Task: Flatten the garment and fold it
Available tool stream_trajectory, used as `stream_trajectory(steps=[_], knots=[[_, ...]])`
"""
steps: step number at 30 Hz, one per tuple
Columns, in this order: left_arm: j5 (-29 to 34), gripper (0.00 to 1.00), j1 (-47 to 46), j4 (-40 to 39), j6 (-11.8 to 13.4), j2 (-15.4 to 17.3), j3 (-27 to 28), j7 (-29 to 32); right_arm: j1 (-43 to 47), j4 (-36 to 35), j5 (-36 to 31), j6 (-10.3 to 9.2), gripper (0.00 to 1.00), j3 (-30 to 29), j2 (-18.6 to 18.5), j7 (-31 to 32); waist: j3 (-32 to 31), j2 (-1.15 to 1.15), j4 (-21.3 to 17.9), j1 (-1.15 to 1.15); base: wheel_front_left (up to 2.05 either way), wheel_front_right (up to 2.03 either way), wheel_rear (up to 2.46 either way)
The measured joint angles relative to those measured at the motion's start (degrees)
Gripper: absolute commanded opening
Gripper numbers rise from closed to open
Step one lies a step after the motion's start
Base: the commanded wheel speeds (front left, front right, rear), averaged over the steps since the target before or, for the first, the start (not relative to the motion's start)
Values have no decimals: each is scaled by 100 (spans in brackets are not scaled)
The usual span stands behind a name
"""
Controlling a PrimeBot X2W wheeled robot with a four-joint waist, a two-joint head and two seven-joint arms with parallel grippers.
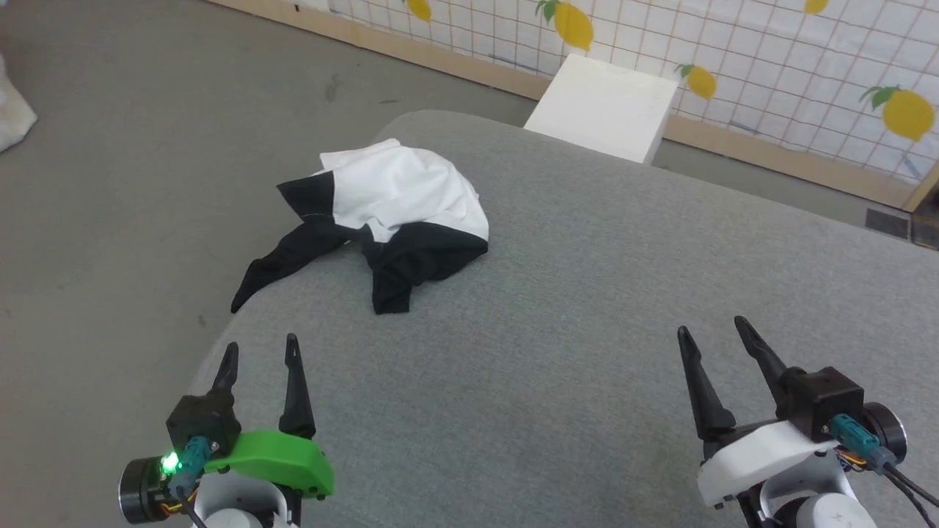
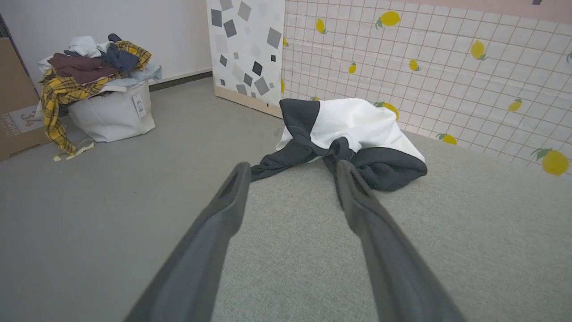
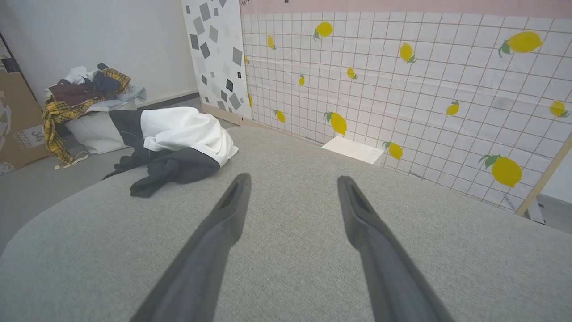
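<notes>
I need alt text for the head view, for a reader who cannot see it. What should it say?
A crumpled black-and-white garment lies near the left edge of a grey surface, one black part trailing to that edge. The left gripper and right gripper, both open and empty, sit at the bottom corners; a lemon-patterned wall stands behind.

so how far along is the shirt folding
Done: nothing yet. The garment lies in a crumpled heap near the left edge of the grey table, one black part trailing over it. In hand: nothing; the left gripper and right gripper are open and empty, short of the cloth. Left: spreading it flat, then every fold.
</notes>
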Motion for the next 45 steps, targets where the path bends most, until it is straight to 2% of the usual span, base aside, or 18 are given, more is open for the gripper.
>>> stream_trajectory(steps=[37, 45], knots=[[-453, 100, -2, 323, 304, 126, -224, -425, -181, 226, 209, 0, 100, 13, 9, -323, 56, 0, 780, 0, 0, 0, 0], [-476, 100, -3, 347, 305, 136, -244, -432, -199, 235, 212, 0, 100, 13, 13, -332, 64, 0, 753, 0, 0, 0, 0]])
